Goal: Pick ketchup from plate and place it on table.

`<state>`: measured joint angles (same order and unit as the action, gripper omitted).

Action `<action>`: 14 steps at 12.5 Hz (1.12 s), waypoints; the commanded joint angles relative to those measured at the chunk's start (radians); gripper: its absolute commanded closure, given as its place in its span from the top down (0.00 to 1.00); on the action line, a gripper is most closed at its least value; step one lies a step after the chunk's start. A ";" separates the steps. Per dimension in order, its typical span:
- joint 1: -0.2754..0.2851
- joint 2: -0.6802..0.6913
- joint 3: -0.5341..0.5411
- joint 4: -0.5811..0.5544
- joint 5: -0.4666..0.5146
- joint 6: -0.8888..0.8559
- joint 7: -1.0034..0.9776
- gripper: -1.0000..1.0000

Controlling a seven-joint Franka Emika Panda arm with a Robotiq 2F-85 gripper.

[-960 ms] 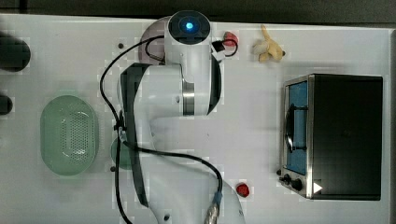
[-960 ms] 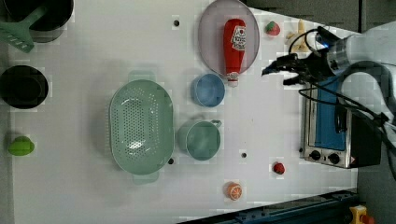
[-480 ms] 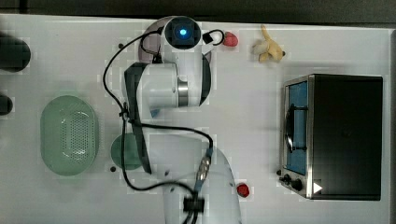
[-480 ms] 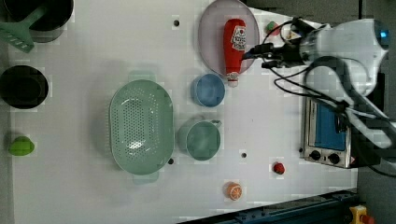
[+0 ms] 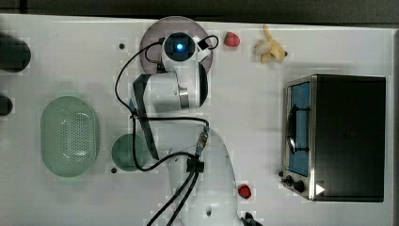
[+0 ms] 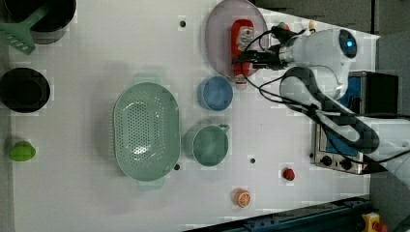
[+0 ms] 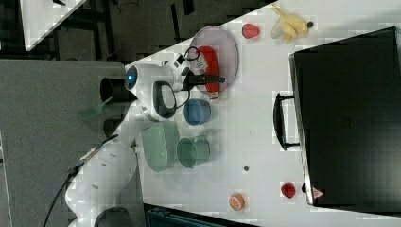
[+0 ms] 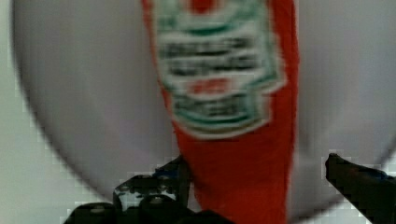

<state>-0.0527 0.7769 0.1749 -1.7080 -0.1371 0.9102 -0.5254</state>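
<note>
We see the slim red squeeze ketchup bottle [image 6: 241,46] lying flat on the round mauve-grey plate [image 6: 217,38], the spread pincer [image 8: 254,179] straddling its narrow end. We judge it could squirt sideways off the plate onto the white bench [image 6: 96,48] if the fingers close off-centre.

Open end effector [image 7: 213,79] hovers over the ketchup [image 7: 210,64] on the plate [image 7: 229,42].

Illumination is bright, even and diffuse; the white table [image 6: 145,203] approaches overexposure. Shadows are faint and soft. Blocky compression artifacts surround object edges. In the wrist view, the ketchup [image 8: 224,93] label is blurred, out of focus.
</note>
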 commanded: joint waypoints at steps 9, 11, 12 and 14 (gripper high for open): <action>0.018 0.034 -0.005 0.081 -0.032 0.086 -0.052 0.60; 0.018 0.025 -0.001 0.094 -0.032 0.086 -0.052 0.60; 0.017 0.013 -0.001 0.106 -0.032 0.085 -0.051 0.60; 0.014 -0.030 -0.001 0.138 -0.026 0.052 -0.036 0.60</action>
<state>-0.0293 0.8213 0.1631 -1.6328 -0.1687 0.9766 -0.5400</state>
